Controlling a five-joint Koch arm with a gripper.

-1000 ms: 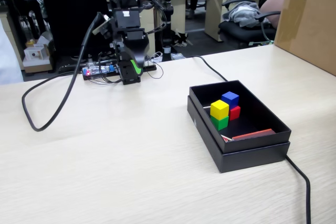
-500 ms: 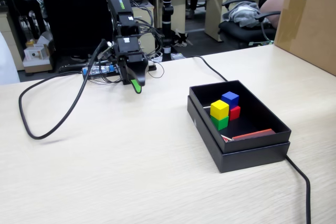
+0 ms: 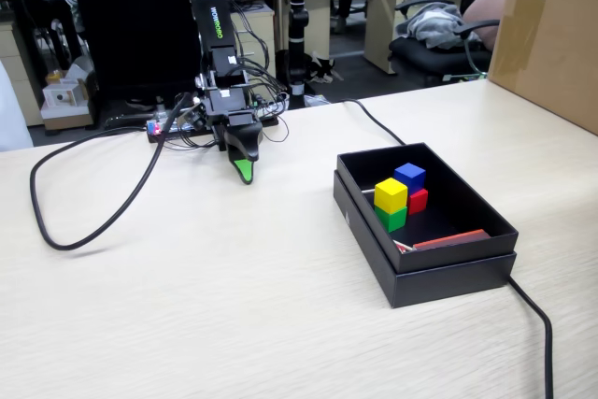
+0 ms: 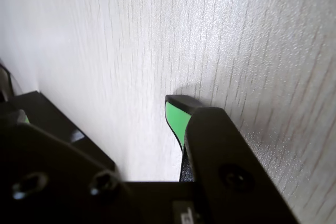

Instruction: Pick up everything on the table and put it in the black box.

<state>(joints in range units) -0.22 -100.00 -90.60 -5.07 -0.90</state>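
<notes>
Cubes, all four, sit clustered in the black box [image 3: 425, 231]: yellow cube [image 3: 391, 194] on green cube [image 3: 391, 219], blue cube [image 3: 409, 176] on red cube [image 3: 418, 200]. I judge the task finished; the bench [image 3: 234, 306] carries no other cube. My tool [image 3: 244, 172], at ten o'clock from the box, holds nothing; whether it is spread, I cannot tell. A black cable [image 3: 84, 193] lies near, blocking nothing.

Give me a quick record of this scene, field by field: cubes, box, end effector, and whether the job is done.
cubes: yellow cube on green cube, blue cube on red cube
location: all inside black box
table: no cubes left on it
end effector: tip down near table, left of box in the fixed view, holding nothing
task: appears complete
</notes>
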